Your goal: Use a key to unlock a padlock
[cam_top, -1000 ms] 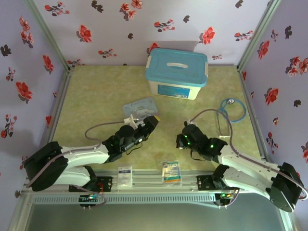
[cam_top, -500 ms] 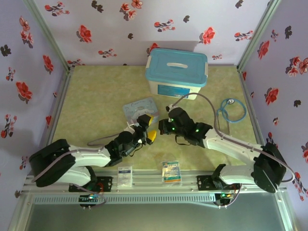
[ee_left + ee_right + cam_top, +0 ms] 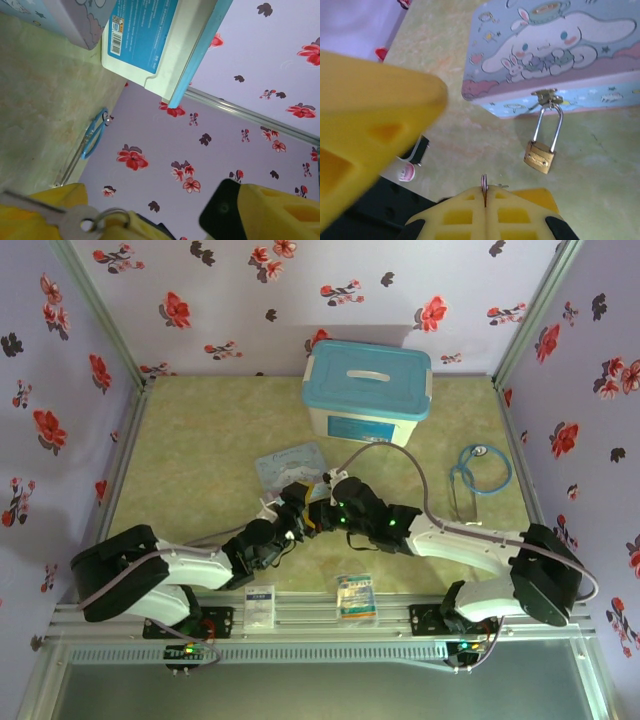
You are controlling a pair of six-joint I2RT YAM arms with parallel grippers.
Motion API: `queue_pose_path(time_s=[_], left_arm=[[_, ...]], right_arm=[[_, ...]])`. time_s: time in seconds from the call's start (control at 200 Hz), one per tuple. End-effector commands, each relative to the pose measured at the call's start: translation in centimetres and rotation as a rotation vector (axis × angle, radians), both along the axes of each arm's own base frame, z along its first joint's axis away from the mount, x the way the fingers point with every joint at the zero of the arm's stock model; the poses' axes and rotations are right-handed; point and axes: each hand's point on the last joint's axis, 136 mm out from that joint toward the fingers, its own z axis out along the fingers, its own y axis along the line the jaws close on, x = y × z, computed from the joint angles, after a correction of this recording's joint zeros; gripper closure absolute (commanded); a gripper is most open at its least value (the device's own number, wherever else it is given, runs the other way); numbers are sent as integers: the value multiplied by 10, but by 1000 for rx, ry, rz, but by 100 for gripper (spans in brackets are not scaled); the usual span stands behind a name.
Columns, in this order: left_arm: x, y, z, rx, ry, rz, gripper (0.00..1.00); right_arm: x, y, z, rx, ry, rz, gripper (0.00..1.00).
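The brass padlock (image 3: 539,156) hangs by its silver shackle from the hasp of the light-blue cartoon tin (image 3: 555,55), its body resting near the table. My right gripper (image 3: 485,194) is shut on the key (image 3: 484,181), whose ring pokes edge-on from between the yellow fingers, short of the padlock and to its left. My left gripper (image 3: 150,205) is open, its yellow fingers (image 3: 280,210) wide apart. The key's silver head and ring (image 3: 75,220) lie against yellow finger material at the lower left. From above, the left gripper (image 3: 299,508) and right gripper (image 3: 327,504) meet just below the tin (image 3: 290,464).
A large white box with a blue lid (image 3: 367,392) stands behind the tin. A blue stethoscope (image 3: 481,468) lies at the right. A small white cap-like object (image 3: 406,172) sits near the left finger. Two small packets (image 3: 354,596) lie by the front rail.
My right arm has swung left and forward until its gripper is beside the left gripper below the tin. The left gripper has drawn back a little and its jaws have narrowed slightly.
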Motion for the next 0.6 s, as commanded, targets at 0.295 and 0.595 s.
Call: queue_pose_path(time_s=[0.295, 0.595], left_arm=[[-1, 11, -6, 29, -23, 32, 46], [-3, 11, -12, 70, -30, 24, 62]], right_arm=[[-3, -16, 1, -25, -17, -33, 100], [-7, -18, 1, -26, -10, -23, 100]])
